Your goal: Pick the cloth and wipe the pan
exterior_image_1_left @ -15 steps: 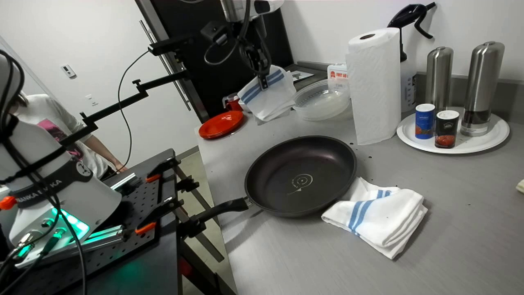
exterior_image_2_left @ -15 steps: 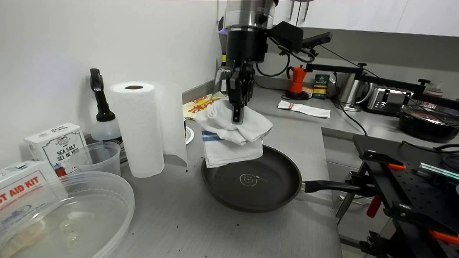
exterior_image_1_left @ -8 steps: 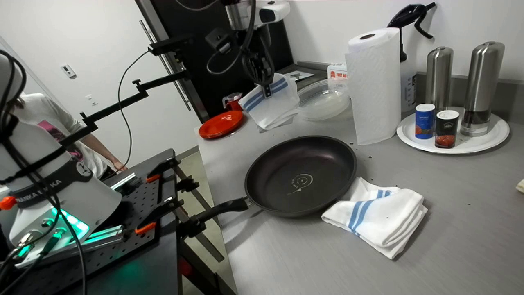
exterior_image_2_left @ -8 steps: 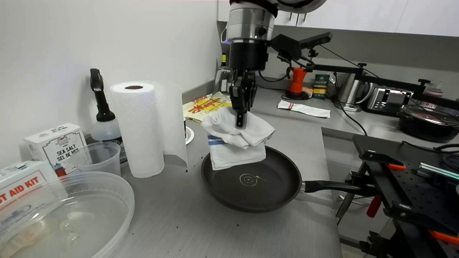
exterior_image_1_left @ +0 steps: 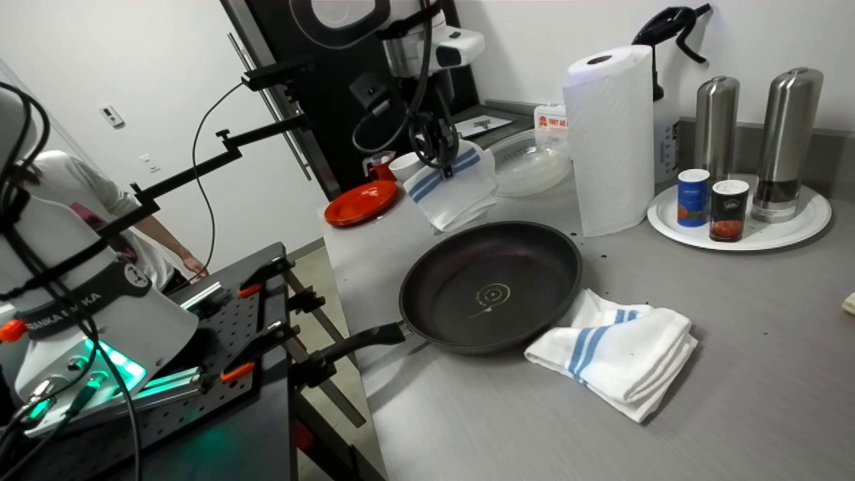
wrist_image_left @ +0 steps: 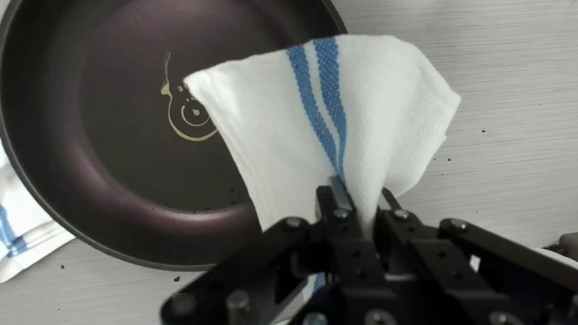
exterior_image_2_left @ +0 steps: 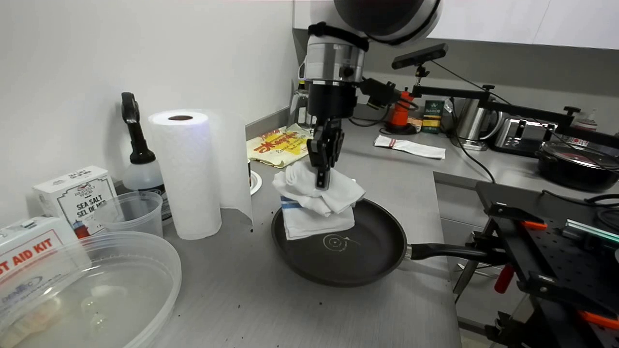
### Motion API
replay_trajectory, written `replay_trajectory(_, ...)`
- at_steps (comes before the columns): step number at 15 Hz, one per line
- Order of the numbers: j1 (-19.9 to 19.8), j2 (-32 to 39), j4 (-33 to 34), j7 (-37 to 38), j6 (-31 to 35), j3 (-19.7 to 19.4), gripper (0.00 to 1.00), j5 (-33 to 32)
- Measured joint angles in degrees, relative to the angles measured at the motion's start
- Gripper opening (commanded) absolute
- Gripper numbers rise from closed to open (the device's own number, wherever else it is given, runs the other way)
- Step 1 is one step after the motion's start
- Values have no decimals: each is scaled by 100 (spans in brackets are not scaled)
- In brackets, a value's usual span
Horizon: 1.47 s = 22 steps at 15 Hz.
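Observation:
My gripper [exterior_image_1_left: 446, 174] is shut on a white cloth with blue stripes [exterior_image_1_left: 471, 194] and holds it over the pan's edge. In the wrist view the gripper [wrist_image_left: 363, 192] pinches a fold of the cloth [wrist_image_left: 280, 117], which spreads out past the fingertips and covers part of the pan [wrist_image_left: 126, 176]. The dark frying pan [exterior_image_1_left: 487, 267] lies flat on the counter. In an exterior view the cloth [exterior_image_2_left: 316, 222] hides part of the pan [exterior_image_2_left: 353, 263]. I cannot tell whether the cloth touches the pan. The cloth's pinched middle is hidden between the fingers.
A folded striped cloth [exterior_image_1_left: 628, 361] lies against the pan. The pan handle [exterior_image_2_left: 449, 250] juts past the counter edge. A paper towel roll [exterior_image_1_left: 611, 147], a clear plastic bowl [exterior_image_1_left: 531, 167], red plates [exterior_image_1_left: 361, 202] and a white plate with shakers [exterior_image_1_left: 811, 217] stand around.
My gripper has moved down with the cloth, bringing it closer to the pan. The pan and the folded cloth on the counter have not moved.

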Motion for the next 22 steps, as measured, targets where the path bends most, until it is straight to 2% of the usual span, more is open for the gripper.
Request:
replay_trajectory(15,-58,978,129,18,820,14,3,3)
replay_trajectory(22,-190,1345,196,299,848,223,3,161)
